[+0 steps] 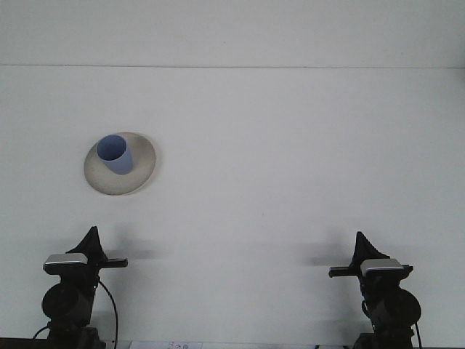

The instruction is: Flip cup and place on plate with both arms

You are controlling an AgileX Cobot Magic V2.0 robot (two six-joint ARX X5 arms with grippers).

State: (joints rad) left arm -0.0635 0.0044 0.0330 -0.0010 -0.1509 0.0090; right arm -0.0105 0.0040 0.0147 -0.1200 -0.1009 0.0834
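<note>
— Where does the cup [115, 153] sit?

— Upper left of the frame, upright and mouth up, on the plate [139, 179]. Its base rests about at the plate's centre.

— And your grippers?

— My left gripper [91, 238] is at the lower left, my right gripper [361, 243] at the lower right, both well apart from the cup. Each shows clearly from here, and either one stands nearly closed. Neither holds anything.

— So what is the step?

— By my judgement the placing looks done, and parking is what remains. To do it well I'd keep both arms low and near the bottom edge, clear of the plate, with no sweep toward the upper left that might tip the cup.
</note>
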